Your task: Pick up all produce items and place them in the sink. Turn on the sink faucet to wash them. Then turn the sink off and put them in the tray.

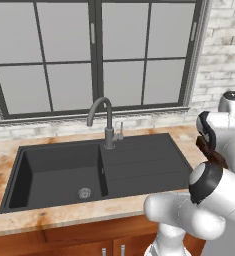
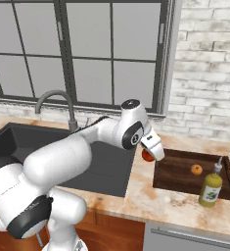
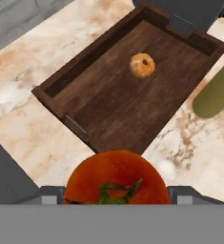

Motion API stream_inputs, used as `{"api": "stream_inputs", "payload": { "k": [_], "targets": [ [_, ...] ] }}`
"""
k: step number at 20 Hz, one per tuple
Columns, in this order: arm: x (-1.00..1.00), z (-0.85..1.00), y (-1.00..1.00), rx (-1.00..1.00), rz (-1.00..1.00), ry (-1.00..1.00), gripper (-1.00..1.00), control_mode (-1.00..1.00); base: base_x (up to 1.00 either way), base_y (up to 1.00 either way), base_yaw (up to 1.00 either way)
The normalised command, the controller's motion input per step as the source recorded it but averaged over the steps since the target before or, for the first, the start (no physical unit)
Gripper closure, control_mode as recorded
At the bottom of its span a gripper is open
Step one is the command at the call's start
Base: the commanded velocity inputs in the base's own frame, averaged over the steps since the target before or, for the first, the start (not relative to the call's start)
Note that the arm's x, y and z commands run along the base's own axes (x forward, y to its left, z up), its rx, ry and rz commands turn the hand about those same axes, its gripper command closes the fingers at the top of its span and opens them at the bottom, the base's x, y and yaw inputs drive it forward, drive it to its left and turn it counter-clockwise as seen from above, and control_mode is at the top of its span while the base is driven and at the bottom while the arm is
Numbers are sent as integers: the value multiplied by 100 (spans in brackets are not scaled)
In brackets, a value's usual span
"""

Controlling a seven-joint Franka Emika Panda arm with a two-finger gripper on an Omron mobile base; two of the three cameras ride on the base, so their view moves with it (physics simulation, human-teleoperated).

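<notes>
The gripper [image 3: 117, 193] is seen clamped on the red tomato [image 3: 117, 177], jaws spread wide w/ the fruit filling the gap btwn them; green stem end is turned toward the hand cam. From the right base cam, the gripper [image 2: 153, 147] is held off the counter, w/ the tomato [image 2: 147, 155] tucked under it, just above the near-left corner of the tray [image 2: 171, 182]. Just ahead of the gripper the tray [image 3: 85, 81] is laid flat on the marbled countertop [image 3: 32, 138]; its long axis is run diagonally across the hand view, lower left to upper right, and roughly left-right in the right base view. Further along inside the tray, well apart from the gripper, the orange-tan ball [image 3: 142, 65] is rested on the tray floor, a dark spot facing up. Beside the tray's near edge, toward its right end, a green bottle [image 2: 211, 187] is stood upright. To the gripper's other side the dark sink [image 1: 139, 165] is set, w/ the faucet [image 1: 106, 120] spout arched over the basin.
</notes>
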Motion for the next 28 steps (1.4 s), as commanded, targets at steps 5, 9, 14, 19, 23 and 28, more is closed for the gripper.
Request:
{"api": "stream_inputs", "payload": {
  "k": [5,9,14,19,23,28],
  "targets": [
    [22,-11,-44,8,-2,0,100,-100,0,0,0],
    [18,-27,-29,8,0,0,100,-100,0,0,0],
    [12,-48,-19,1,0,0,100,-100,0,0,0],
    [7,-49,-14,0,-2,0,100,-100,0,0,0],
    [8,-31,-16,0,-3,2,100,-100,0,0,0],
    [0,-10,-14,1,-3,1,100,-100,0,0,0]
  ]
}}
